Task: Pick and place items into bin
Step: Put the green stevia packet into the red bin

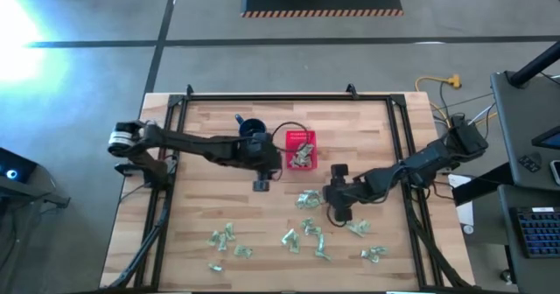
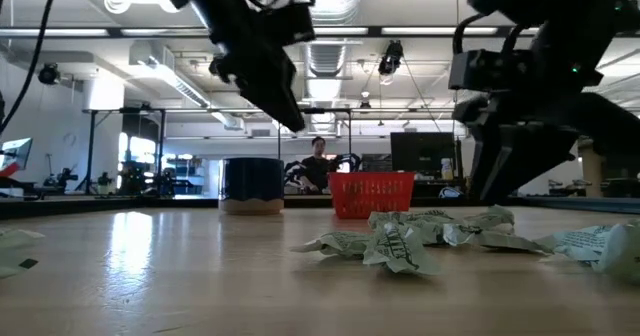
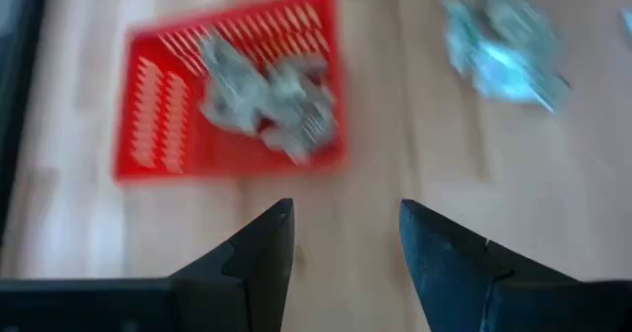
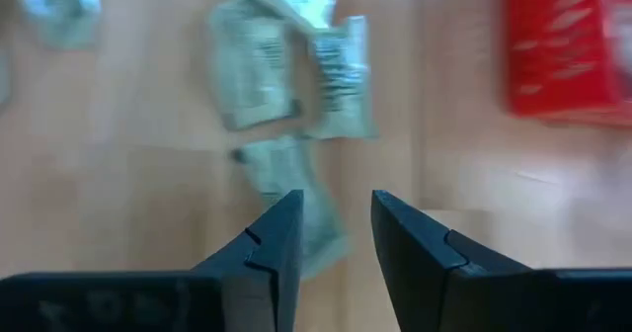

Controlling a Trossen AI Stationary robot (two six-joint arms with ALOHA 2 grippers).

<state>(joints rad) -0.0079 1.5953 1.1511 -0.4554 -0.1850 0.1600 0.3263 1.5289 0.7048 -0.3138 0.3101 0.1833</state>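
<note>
The red bin (image 1: 300,150) stands mid-table beside a dark blue mug (image 1: 251,128), with a few pale wrappers (image 3: 267,95) inside it. More pale green items lie on the wood: a cluster (image 1: 306,199) near the middle and several toward the near edge (image 1: 302,240). My left gripper (image 3: 346,223) hovers open above bare wood just left of the bin (image 3: 232,85), nothing between its fingers. My right gripper (image 4: 336,213) is open and low over the middle cluster (image 4: 286,65), with one wrapper (image 4: 296,189) under its fingertips. I see no touch.
A black frame (image 1: 289,97) runs along the table's far edge and down both sides. In the low view the left arm (image 2: 260,56) hangs high and the right arm (image 2: 510,126) reaches down behind the wrappers (image 2: 400,241). A person (image 2: 318,161) shows in the room behind.
</note>
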